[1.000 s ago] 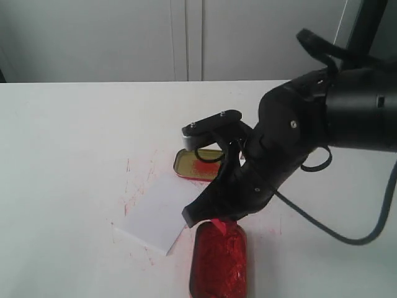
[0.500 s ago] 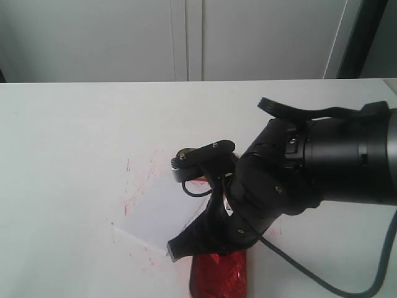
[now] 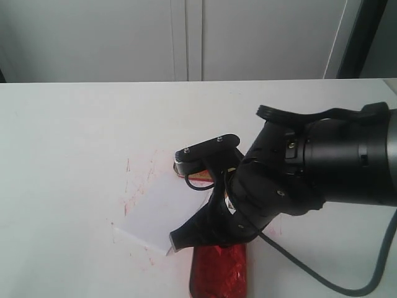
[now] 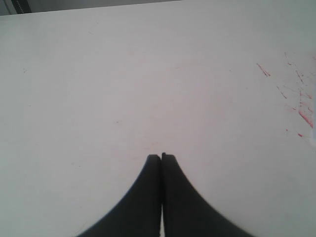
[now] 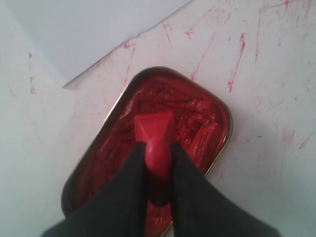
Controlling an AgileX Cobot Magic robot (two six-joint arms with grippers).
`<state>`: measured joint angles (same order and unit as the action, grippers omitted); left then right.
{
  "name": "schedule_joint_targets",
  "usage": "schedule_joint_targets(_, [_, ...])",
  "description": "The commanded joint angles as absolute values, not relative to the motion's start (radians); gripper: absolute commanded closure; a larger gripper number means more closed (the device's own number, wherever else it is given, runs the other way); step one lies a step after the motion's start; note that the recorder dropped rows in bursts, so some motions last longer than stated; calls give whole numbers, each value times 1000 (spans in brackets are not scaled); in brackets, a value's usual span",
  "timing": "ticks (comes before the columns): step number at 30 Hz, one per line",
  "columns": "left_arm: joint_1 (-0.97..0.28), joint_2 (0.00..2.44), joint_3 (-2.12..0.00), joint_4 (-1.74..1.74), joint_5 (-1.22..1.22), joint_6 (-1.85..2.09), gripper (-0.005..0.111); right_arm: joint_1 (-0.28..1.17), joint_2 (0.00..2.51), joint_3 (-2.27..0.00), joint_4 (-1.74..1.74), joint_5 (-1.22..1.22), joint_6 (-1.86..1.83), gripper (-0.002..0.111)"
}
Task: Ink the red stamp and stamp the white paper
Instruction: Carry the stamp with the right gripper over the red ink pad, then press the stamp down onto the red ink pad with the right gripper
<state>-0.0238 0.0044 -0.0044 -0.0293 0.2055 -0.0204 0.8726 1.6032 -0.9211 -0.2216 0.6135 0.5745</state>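
Observation:
The red stamp [image 5: 154, 129] is pinched by its handle in my right gripper [image 5: 158, 148], which is shut on it. Its square base points down into the oblong red ink tin [image 5: 197, 118], over the ink surface; I cannot tell whether they touch. In the exterior view the right gripper [image 3: 209, 241] hangs low over the far end of the tin [image 3: 220, 276] and hides the stamp. The white paper [image 3: 155, 214] lies flat just left of the tin, its corner [image 5: 98, 29] close to the tin's rim. My left gripper [image 4: 161, 157] is shut on nothing above bare tabletop.
Red ink smears mark the white table around the paper and the tin [image 5: 237, 54] and off to one side of the left gripper [image 4: 302, 116]. A sliver of the shallow tin lid [image 3: 188, 177] peeks out behind the right arm. Grey cabinet doors stand behind the table.
The right arm has dropped and come forward over the ink tin with the stamp, now hiding the lid and the stamp in the exterior view. In the last half second it barely moved.

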Motion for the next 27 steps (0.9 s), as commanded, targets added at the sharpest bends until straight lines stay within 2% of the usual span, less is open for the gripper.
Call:
schedule_joint_targets(1, [-23,0,0,-29,202,-23,107,876,1597,-916,-242,604,590,108])
schedule_joint_targets(16, [-23,0,0,-29,202,-23,107,876,1826,-848,-229,527,631,108])
schedule_joint_targets(27, [-23,0,0,-29,202,-23,107,876,1750,-860,-225,508,632,108])
